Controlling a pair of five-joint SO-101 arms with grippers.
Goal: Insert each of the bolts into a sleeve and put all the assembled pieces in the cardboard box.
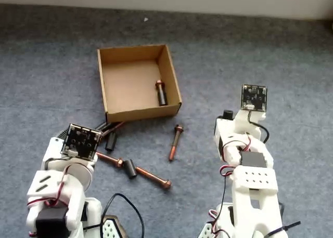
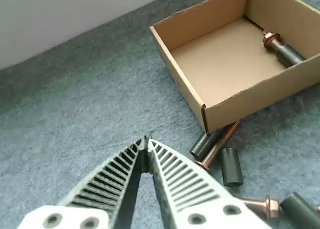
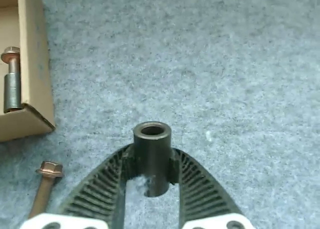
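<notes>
While the left hand (image 2: 146, 143) is pressed together, the right hand (image 3: 151, 161) pinches a sleeve (image 3: 151, 139).

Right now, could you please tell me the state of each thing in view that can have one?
Cardboard box: open-topped, one assembled piece inside.
Assembled piece: bolt seated in its sleeve, lying flat.
Right gripper: shut on the held sleeve.
Held sleeve: bore empty, no bolt in.
Left gripper: shut, holding nothing.
Loose bolt: lying outside the box, no sleeve on it.

The cardboard box (image 1: 143, 114) is matt, bolts (image 1: 175, 142) glossy coppery metal, sleeve (image 3: 151, 151) dull dark, carpet (image 1: 270, 51) rough.
</notes>
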